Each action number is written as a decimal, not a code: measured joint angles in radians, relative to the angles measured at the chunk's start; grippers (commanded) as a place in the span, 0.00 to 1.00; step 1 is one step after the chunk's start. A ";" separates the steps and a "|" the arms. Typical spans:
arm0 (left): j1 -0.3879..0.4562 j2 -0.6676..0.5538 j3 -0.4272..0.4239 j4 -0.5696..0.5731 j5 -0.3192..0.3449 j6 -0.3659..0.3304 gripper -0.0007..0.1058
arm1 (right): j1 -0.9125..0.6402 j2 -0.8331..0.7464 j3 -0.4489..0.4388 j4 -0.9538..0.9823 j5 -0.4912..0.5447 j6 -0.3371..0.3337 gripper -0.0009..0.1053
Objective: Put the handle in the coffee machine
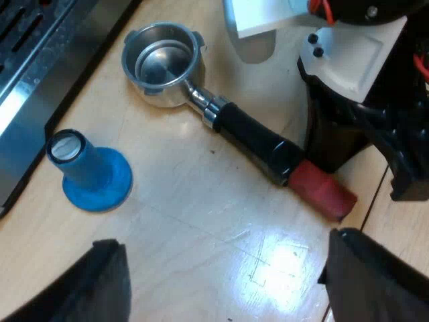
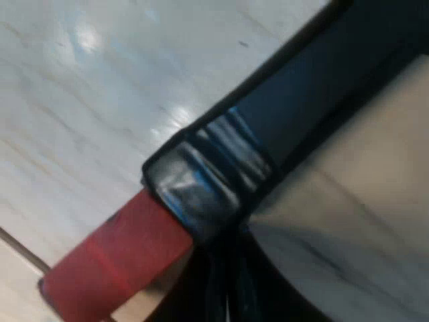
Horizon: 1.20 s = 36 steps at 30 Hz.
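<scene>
**Holder loose on the table, right gripper down at its handle**

The left gripper (image 1: 234,282) hangs above the wooden table (image 1: 201,228). Its 2 black fingers (image 1: 100,285) are spread wide apart with nothing held, and bare tabletop shows under the gap.

Ahead of it, beyond the fingertips, the metal holder (image 1: 201,100) lies flat on the table, loose and not locked into the machine. Its round basket (image 1: 161,60) faces up, shows bare metal inside, and is the part farthest from the left gripper. The dark handle (image 1: 255,144) runs slantwise back toward that gripper. It ends in the red tip (image 1: 322,191), which is the holder's nearest part to it.

The blue tamper (image 1: 90,171) stands upright on its wide base, also ahead of the left gripper and apart from the holder. Beyond the tamper is the metal front of the espresso machine (image 1: 33,74), near the basket but not touching it.

The right gripper (image 1: 332,144) is down at the handle, where the black grip meets the red tip, on the side away from the left gripper. In the right wrist view the handle passes very close beneath this gripper, glossy black and then red, over the pale table. Whether the right gripper is open or clamped on the handle, I cannot tell.
</scene>
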State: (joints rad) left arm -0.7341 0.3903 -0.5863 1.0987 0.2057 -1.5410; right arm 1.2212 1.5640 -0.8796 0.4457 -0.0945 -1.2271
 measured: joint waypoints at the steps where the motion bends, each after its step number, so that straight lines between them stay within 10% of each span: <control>1: 0.000 0.000 -0.002 0.006 -0.015 0.005 0.59 | 0.005 0.003 0.000 -0.021 0.000 0.020 0.01; 24: 0.000 0.000 -0.107 0.044 -0.050 0.005 0.59 | 0.030 0.157 -0.035 -0.540 0.011 0.241 0.01; 36: 0.000 0.000 -0.140 0.054 -0.081 0.005 0.59 | 0.030 -0.032 -0.040 -0.126 0.164 0.154 0.14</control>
State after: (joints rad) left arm -0.7341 0.3903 -0.7259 1.1527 0.1249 -1.5363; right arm 1.2510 1.5321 -0.9198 0.3202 0.0691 -1.0726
